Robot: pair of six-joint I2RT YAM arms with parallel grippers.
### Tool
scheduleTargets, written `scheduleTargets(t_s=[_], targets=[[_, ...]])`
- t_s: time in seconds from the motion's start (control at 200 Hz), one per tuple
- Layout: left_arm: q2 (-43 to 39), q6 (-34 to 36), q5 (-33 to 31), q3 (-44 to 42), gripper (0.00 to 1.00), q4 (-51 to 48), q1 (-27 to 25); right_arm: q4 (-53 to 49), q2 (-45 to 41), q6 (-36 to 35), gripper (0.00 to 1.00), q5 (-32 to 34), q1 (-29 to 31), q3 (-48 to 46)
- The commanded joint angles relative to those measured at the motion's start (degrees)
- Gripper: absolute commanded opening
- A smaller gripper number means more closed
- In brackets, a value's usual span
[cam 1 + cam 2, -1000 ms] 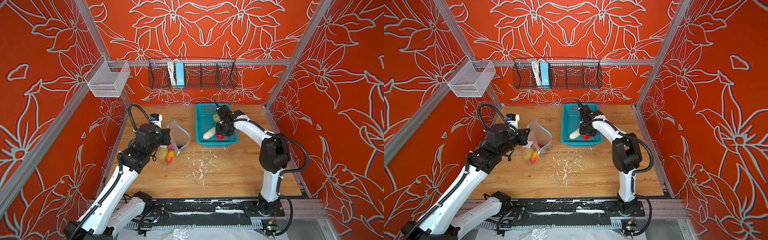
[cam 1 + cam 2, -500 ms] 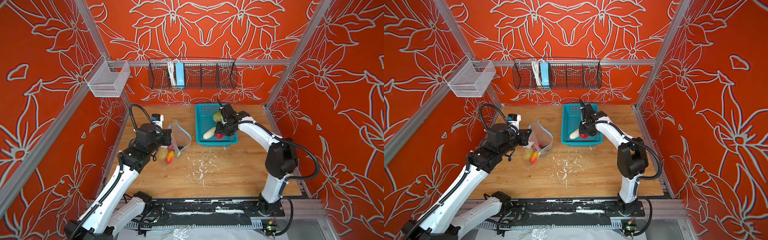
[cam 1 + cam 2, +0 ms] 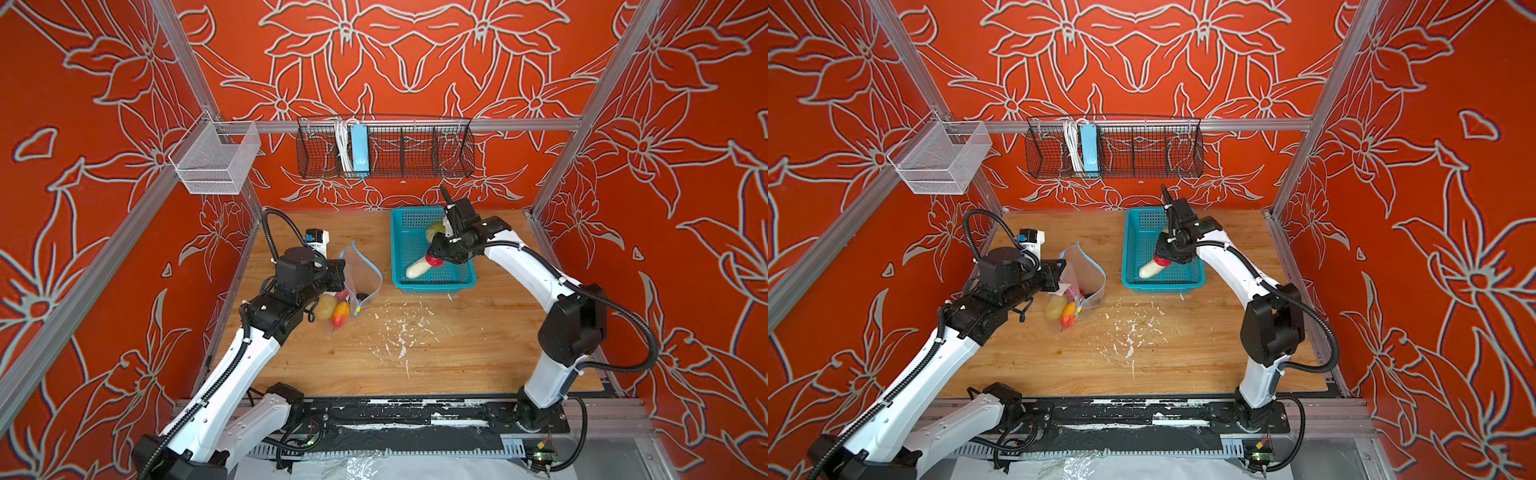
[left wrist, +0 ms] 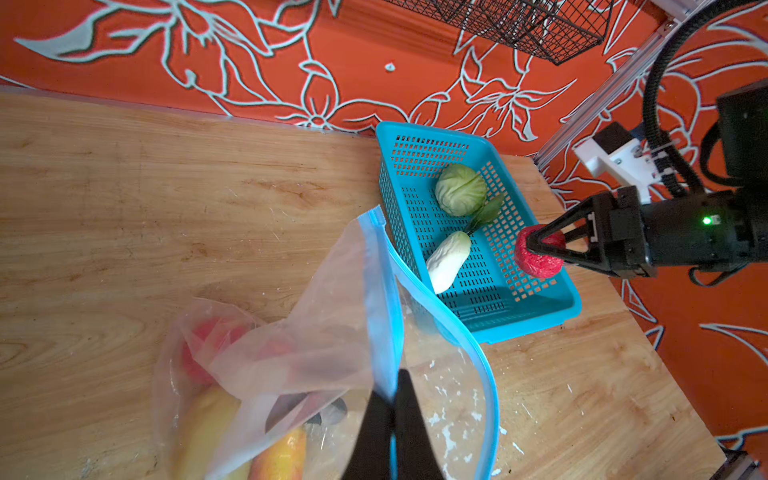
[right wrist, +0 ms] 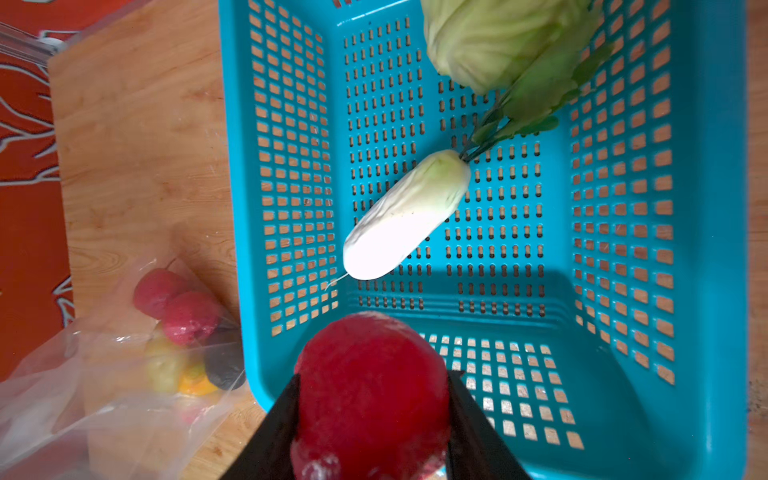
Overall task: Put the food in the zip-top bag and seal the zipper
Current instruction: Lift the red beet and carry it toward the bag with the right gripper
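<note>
The clear zip-top bag (image 3: 360, 272) stands open on the table left of the teal basket (image 3: 434, 286). My left gripper (image 4: 392, 399) is shut on one side of its blue zipper (image 4: 388, 311), holding the mouth up. Inside lie a yellow potato (image 3: 326, 306), an orange-red fruit (image 3: 340, 313), a black piece (image 3: 363, 297) and red berries (image 5: 178, 307). My right gripper (image 5: 370, 395) is shut on a red berry (image 4: 538, 257) just above the basket's near end. A green cabbage (image 4: 460, 189) and a white radish with green leaves lie in the basket.
A black wire rack (image 3: 384, 147) hangs on the back wall and a white mesh basket (image 3: 216, 158) on the left rail. White flecks (image 3: 399, 332) dot the wooden table in front of the basket.
My right gripper has lifted the red berry a little off the basket floor, and that arm's elbow has swung right and nearer. The left arm and bag have not moved.
</note>
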Motion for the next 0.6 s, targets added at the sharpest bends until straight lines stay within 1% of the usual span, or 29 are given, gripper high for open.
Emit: scheduleTargets(t_s=[0.0,0.25,0.475,0.596], targets=[[-1.1,0.0,-0.9,-0.2,0.0,1.1,0.2,-1.2,-2.4,0.2,0.37,-0.5,0.3,2.4],[-0.5,-0.5,-0.1,-1.8,0.0,3.5,0.2,2.6,-5.6,1.8,0.36,-2.2,0.7,2.1],[-0.6,0.4,0.3,-1.2,0.0,2.8,0.1,6.7,-7.5,2.6,0.36,-5.8,1.0,2.2],[0.3,1.2,1.8,-0.1,0.0,1.8,0.1,9.2,-7.6,2.6,0.36,-7.6,1.3,2.2]])
